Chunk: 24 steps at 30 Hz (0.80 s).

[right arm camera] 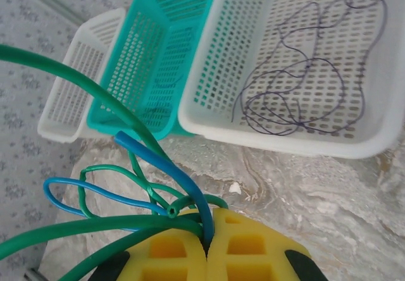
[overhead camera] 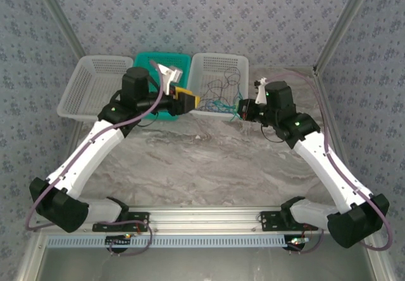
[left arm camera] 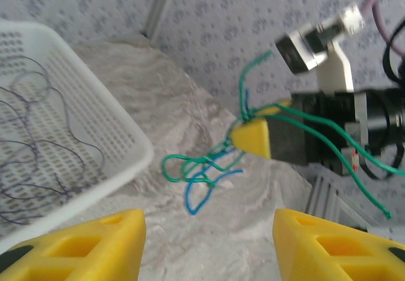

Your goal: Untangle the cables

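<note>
Jaws on your right gripper [right arm camera: 207,233] are pinched tight on a green cable [right arm camera: 31,56] and a blue cable [right arm camera: 158,162], knotted together beside the white basket [right arm camera: 278,138]; your left gripper [left arm camera: 207,230] is spread apart and empty, dark cables [right arm camera: 297,97] lie in that basket, so much looks left.

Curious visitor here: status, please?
Left gripper open, empty. Right gripper shut on green and blue cables. Dark cables in white basket, close by.
</note>
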{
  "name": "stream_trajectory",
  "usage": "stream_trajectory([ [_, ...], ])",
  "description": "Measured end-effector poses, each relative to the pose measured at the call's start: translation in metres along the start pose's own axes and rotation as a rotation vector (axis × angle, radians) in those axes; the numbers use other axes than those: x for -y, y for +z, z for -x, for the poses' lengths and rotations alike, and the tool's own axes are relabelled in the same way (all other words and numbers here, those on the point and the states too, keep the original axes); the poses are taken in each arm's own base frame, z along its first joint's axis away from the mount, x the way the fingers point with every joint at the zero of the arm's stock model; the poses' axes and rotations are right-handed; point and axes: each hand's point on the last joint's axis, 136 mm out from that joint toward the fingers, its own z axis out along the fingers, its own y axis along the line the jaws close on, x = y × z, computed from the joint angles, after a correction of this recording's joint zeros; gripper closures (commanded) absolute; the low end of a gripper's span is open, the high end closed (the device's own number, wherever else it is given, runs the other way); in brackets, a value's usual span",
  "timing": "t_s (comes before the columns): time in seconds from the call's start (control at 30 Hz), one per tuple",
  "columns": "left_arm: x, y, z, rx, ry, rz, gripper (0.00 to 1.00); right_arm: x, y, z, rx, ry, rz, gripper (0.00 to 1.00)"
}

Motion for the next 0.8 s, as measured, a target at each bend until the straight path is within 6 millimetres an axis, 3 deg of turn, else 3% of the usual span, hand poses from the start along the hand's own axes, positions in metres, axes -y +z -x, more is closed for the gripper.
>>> stream_trajectory([
  [0.23, -0.005, 0.021, -0.038, -0.06, -0.092, -0.06, 0.45, -0.026, 0.004, -0.004, -0.021, -0.085, 0.053, 1.0],
  [0.37, -0.003, 0.031, -0.047, -0.071, -0.126, -0.088, 0.58, -0.027, 0.005, -0.005, -0.021, -0.087, 0.053, 1.0],
  [0.63, -0.002, 0.034, -0.041, -0.028, -0.155, -0.11, 1.0, -0.027, 0.005, -0.003, -0.015, -0.087, 0.056, 1.0],
  [0.8, -0.006, 0.035, -0.043, -0.025, -0.171, -0.094, 1.0, -0.025, 0.005, -0.002, -0.008, -0.087, 0.043, 1.0],
])
